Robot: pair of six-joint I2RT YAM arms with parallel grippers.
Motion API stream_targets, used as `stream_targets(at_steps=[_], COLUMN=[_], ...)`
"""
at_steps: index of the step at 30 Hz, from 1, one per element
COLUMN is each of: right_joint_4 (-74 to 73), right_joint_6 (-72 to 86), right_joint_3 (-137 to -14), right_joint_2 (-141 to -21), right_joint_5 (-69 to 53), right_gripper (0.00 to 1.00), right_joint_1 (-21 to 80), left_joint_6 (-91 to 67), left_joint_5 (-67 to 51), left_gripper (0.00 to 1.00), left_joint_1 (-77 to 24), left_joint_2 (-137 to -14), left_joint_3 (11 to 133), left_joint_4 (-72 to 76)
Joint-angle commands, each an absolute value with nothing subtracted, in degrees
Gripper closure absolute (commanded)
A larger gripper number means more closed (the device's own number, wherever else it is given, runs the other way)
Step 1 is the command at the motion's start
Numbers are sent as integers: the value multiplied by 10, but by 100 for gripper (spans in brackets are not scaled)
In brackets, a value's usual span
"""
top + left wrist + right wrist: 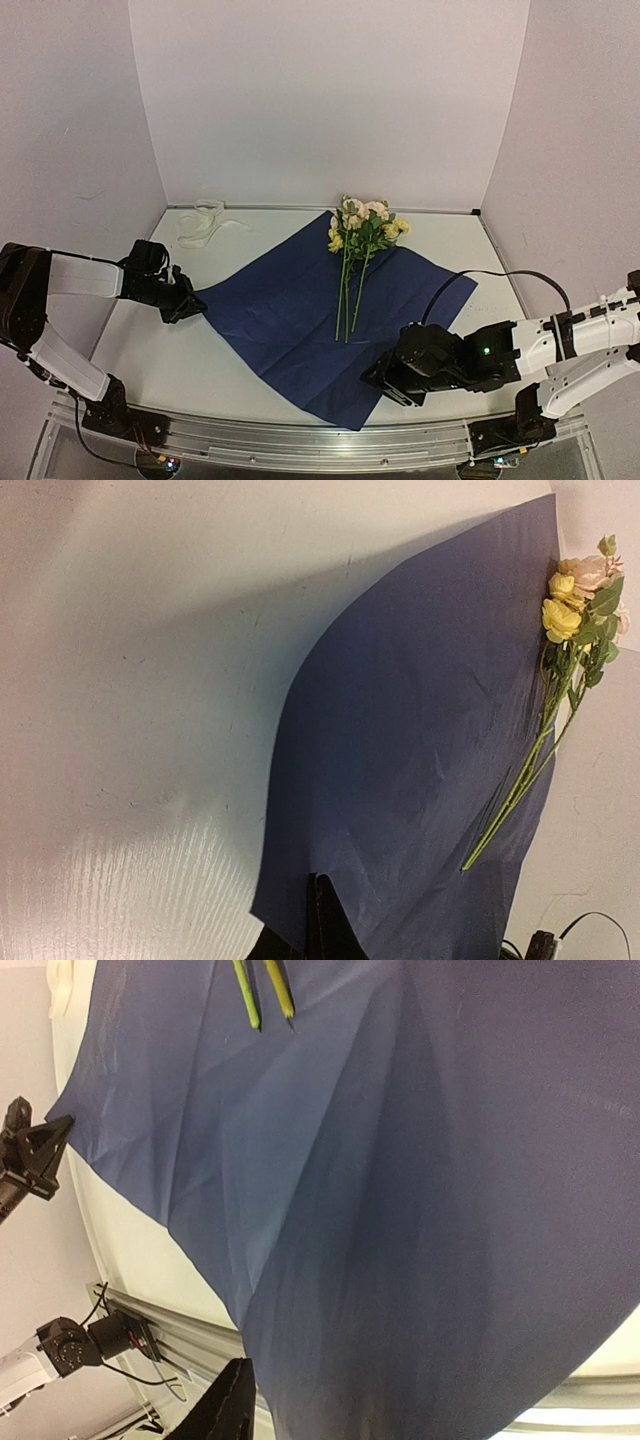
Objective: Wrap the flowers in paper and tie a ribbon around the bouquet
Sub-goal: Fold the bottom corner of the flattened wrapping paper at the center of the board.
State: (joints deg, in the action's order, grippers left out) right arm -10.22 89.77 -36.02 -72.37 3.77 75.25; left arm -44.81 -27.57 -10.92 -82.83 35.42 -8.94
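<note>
Now, flowers [360,235]: lying on the paper, blooms at its far corner, stems [345,300] running back toward the arms along the middle; nothing folded over them yet.
Paper [270,310]: dark side up, spread as a diamond on the table [150,350], creased. The left corner appears raised a little, and the near-right edge lies under the right arm.
Ribbon [205,222]: loose heap at the far left of the table, well apart from the paper, untouched.
Left gripper [193,303]: jaws pressed together on the paper's left corner. Its wrist view shows the sheet curving up away from the fingers.
Right gripper [380,385]: low at the paper's near-right edge. Only one finger shows in its wrist view and the sheet fills much of the rest. You cannot tell how wide the jaws stand or whether they have the edge.
Step, as judged: start of wrapping, taking hold of the sides for a first fold; tying not begun.
Next move calls for: check the right-side hold first. Then carry one side over the stems in a low arc, gently. Thin paper may tear, and a dragged sheet could roll the flowers off centre.
</note>
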Motion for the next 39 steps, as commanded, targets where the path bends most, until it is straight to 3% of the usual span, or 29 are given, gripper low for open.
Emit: stream_targets(at_steps=[1, 4, 10, 18, 22, 33, 39], right_joint_4=[-102, -87, -67, -47, -58, -58, -56], right_joint_6=[913, 922, 941, 974, 971, 997, 1009], right_joint_3=[-387, -385, -390, -386, -413, -425, -408], right_joint_2=[-737, -739, -742, -703, -690, -688, -682], right_joint_5=[66, 68, 67, 124, 179, 221, 218], right_gripper=[67, 77, 82, 100, 100, 100, 100], right_joint_1=[774, 779, 789, 787, 783, 772, 772], left_joint_6=[-442, -443, -446, -447, -446, -397, -378], left_joint_5=[-288, -287, -289, -284, -277, -207, -231], left_gripper=[97, 97, 97, 96, 92, 57, 52], left_joint_1=[-106, -106, -106, -106, -106, -106, -150], left_joint_2=[-823, -819, -819, -816, -816, -711, -638], left_joint_3=[349, 347, 346, 349, 358, 405, 434], left_joint_4=[-68, -69, -63, -67, -72, -171, -190])
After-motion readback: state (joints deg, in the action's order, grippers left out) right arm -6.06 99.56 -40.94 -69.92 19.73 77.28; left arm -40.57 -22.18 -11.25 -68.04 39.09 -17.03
